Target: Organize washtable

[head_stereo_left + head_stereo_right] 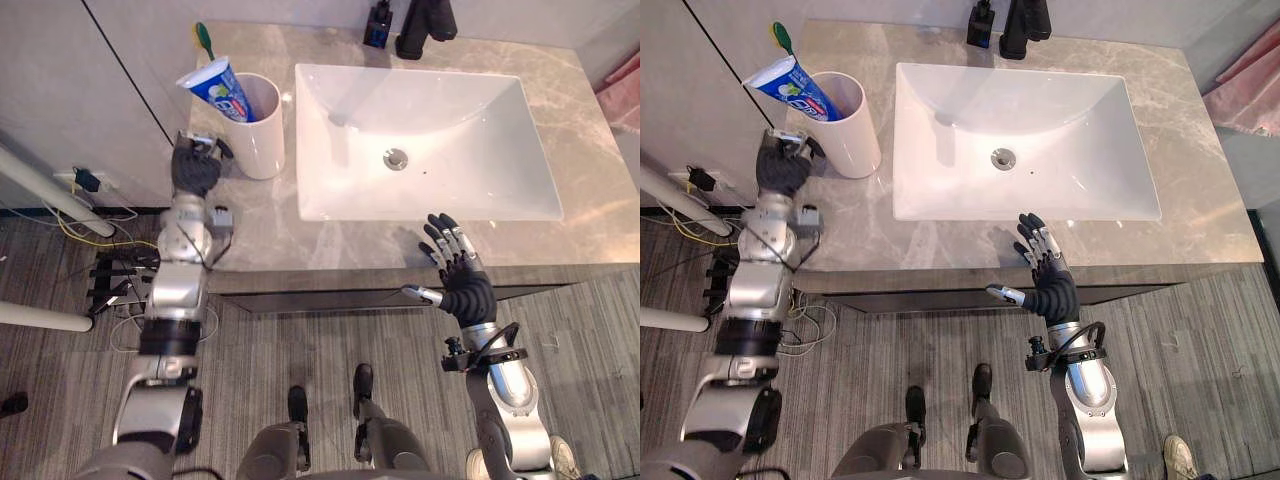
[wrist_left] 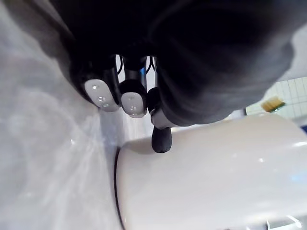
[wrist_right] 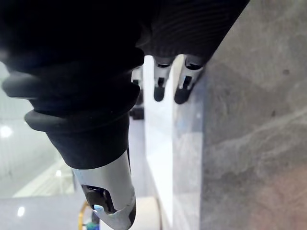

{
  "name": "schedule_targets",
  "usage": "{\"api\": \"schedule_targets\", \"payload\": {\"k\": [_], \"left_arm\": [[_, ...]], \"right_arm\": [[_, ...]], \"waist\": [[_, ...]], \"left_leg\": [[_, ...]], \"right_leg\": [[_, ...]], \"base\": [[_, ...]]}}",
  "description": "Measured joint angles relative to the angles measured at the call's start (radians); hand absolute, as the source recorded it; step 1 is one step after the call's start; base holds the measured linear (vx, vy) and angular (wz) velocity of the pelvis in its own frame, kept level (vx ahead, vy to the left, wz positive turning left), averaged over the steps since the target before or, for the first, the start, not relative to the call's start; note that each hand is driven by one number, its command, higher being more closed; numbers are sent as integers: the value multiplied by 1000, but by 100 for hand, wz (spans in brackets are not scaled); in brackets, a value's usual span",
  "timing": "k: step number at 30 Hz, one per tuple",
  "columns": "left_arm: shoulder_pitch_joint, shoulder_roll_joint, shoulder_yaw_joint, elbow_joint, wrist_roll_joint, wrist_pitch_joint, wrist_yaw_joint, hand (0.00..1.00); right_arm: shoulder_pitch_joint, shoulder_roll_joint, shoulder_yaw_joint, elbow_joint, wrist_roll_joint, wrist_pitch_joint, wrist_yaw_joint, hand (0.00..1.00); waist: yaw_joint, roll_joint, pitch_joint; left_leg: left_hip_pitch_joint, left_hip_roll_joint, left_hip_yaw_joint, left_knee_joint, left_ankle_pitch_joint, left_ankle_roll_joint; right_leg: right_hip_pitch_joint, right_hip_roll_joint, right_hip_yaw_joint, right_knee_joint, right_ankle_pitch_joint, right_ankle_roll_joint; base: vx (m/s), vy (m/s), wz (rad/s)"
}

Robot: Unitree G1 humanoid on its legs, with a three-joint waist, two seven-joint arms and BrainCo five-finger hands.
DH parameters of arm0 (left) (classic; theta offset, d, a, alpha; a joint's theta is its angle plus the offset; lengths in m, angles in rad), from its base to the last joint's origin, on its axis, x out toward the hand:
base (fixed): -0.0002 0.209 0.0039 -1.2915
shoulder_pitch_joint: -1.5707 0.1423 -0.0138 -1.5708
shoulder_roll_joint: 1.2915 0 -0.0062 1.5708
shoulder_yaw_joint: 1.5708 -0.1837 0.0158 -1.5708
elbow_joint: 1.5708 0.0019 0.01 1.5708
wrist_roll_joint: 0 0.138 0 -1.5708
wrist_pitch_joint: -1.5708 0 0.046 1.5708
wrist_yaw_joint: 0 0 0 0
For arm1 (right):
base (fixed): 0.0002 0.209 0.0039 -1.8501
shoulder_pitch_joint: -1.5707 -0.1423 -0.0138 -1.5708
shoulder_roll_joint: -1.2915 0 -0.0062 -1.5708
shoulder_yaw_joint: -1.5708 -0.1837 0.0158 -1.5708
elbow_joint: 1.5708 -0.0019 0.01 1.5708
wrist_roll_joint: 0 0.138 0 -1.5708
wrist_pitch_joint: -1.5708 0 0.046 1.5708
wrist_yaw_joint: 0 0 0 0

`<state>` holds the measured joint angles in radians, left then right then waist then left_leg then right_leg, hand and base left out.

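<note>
Cup (image 1: 262,140) on the far left of the counter (image 1: 250,220), plain white, standing upright just beside the sink's left rim. It's got a blue and white toothpaste tube (image 1: 218,88) leaning out toward the left, and a green toothbrush (image 1: 204,38) poking up behind that. So the bathroom stuff is all parked in the cup.

The robot's left hand (image 1: 195,168) is right up against the cup's left side, over the edge of the counter. From its wrist camera the fingers (image 2: 133,103) look curled in, and one dark tip is touching the cup's wall. It's not wrapped round the cup, just tucked up next to it.

Moving along, the big white rectangular sink (image 1: 330,190) takes up the middle, with the metal drain (image 1: 396,158) in the bottom. Behind it against the wall there's a black faucet (image 1: 425,25) and a small dark bottle (image 1: 378,25) just to its left.

Further right, the right hand (image 1: 462,275) is at the front edge of the counter, below the sink's front rim. Fingers (image 1: 445,240) are straight and a bit spread, pointing toward the sink, thumb sticking out to the left, holding nothing. Can't tell if the tips are actually resting on the stone.

Something pink, like a towel (image 1: 625,85), hangs past the counter's right end.
</note>
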<state>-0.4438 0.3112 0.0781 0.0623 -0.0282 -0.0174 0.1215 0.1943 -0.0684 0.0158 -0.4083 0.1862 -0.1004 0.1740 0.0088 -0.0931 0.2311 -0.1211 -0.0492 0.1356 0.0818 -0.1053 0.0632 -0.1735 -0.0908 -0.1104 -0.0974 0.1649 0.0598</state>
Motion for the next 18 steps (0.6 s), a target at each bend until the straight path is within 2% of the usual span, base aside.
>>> {"api": "schedule_targets", "payload": {"k": [4, 8, 13, 18], "left_arm": [[123, -58, -11, -107, -8, -10, -57, 100], [166, -66, -33, -109, -25, -12, -79, 100], [230, -94, -47, -123, -29, -11, -98, 100], [232, -102, -80, -147, -28, -11, -101, 100]], "right_arm": [[-11, 2, 5, 13, 0, 11, 5, 0], [-12, 1, 1, 31, -1, 17, 5, 0], [-10, 0, 4, 47, -1, 32, 8, 0], [-3, 0, 3, 74, -2, 37, 8, 0]], "waist": [[7, 12, -1], [6, 29, -10], [5, 66, -48], [4, 68, -73]], "left_leg": [[19, -4, -6, -11, 6, 3], [37, -7, -25, -14, 11, 3], [40, -6, -34, -17, 16, -3], [64, -3, -42, -45, 33, -10]], "right_leg": [[18, -5, -17, 0, -4, -2], [44, -9, -33, 0, -14, -5], [50, -9, -51, 0, -19, -6], [61, -6, -53, 0, -22, -10]], "base": [[9, -3, 7], [3, -8, 16], [2, -14, 5], [-2, -11, 2]]}}
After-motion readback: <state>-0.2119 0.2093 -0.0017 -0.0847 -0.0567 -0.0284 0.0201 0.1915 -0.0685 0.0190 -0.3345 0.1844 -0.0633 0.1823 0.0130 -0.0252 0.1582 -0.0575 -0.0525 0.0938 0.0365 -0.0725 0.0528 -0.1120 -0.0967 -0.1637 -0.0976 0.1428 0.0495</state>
